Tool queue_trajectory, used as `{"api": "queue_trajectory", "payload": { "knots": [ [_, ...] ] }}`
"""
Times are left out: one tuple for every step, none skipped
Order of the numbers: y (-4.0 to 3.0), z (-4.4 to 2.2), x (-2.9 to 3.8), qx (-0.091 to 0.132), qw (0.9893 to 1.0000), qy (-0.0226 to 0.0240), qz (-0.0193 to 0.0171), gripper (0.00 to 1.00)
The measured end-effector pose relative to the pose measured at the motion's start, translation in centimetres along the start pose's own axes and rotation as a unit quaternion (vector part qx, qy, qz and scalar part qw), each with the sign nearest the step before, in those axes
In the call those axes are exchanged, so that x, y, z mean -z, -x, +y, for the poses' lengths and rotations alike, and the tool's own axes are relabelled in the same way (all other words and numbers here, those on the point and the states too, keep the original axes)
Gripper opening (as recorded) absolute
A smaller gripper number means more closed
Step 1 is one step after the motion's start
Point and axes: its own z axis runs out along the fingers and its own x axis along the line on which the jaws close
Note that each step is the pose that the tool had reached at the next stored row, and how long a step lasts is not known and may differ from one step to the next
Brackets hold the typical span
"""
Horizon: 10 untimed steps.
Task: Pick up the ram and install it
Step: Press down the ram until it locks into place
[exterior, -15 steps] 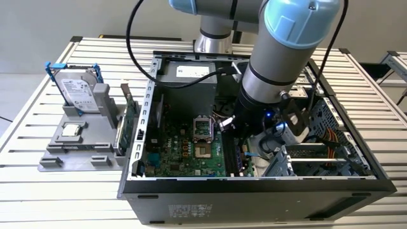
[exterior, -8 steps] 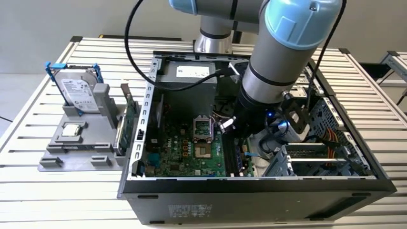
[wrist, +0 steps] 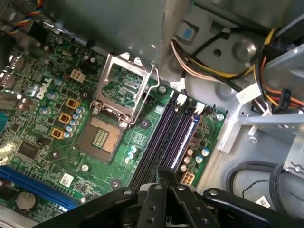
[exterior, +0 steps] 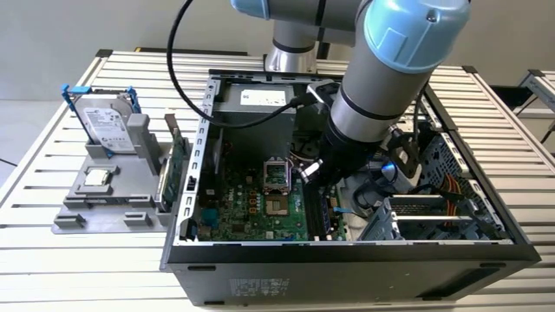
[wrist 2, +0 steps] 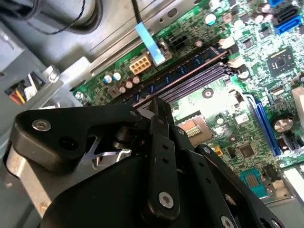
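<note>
Here, a grey and pale blue robot arm [exterior: 381, 84] reaches down into an open black desktop computer case [exterior: 347, 253] lying on its side on a slatted metal table [exterior: 52, 253]. Its black claw [exterior: 310, 174] hangs low over the green motherboard [exterior: 251, 208], beside the empty square processor socket [wrist: 102, 137].

In both wrist views the claw's fingertips [wrist 2: 160, 107] look pressed together with no gap between them, and nothing can be seen clamped there. They sit right at one end of a row of dark purple memory slots [wrist: 159, 142].

The ram [wrist: 186, 137], a thin, long, dark stick, stands on edge in the slot at the outer side of that row, nearest the motherboard's edge, with white latches [wrist: 198, 108] at its far end. In the second wrist view the ram [wrist 2: 190, 71] runs alongside the empty slots [wrist 2: 199, 83]. Whether the fingertips touch it cannot be told.

At the exterior view's left, outside the case, a grey plastic holder [exterior: 104, 201] carries a silver hard drive in a blue frame [exterior: 106, 127] and a wider green card with a metal bracket [exterior: 176, 166], both standing upright.
</note>
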Motion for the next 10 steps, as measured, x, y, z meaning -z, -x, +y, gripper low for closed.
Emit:
{"api": "queue_trajectory", "payload": {
  "knots": [
    [0.0, 0.0, -0.01, 0.007, 1.0, 0.0015, 0.0002, 0.0],
    [0.0, 0.0, -0.02, 0.015, 0.9999, 0.0026, 0.0006, 0.0],
    [0.0, 0.0, -0.04, 0.023, 0.9997, 0.003, 0.0014, 0.0],
    [0.0, 0.0, -0.05, 0.032, 0.9995, 0.0032, 0.0024, 0.0],
    [0.0, -0.01, -0.06, 0.041, 0.9992, 0.0033, 0.0035, 0.0],
    [0.0, -0.01, -0.06, 0.049, 0.9988, 0.0033, 0.0045, 0.0],
    [0.0, -0.01, -0.08, 0.059, 0.9983, 0.0035, 0.0056, 0.0],
    [0.0, -0.01, -0.09, 0.068, 0.9977, 0.0036, 0.0067, 0.0],
    [0.0, -0.01, -0.09, 0.077, 0.997, 0.0037, 0.0078, 0.0],
    [0.0, -0.01, -0.09, 0.086, 0.9963, 0.0037, 0.0089, 0.0]
  ]
}}
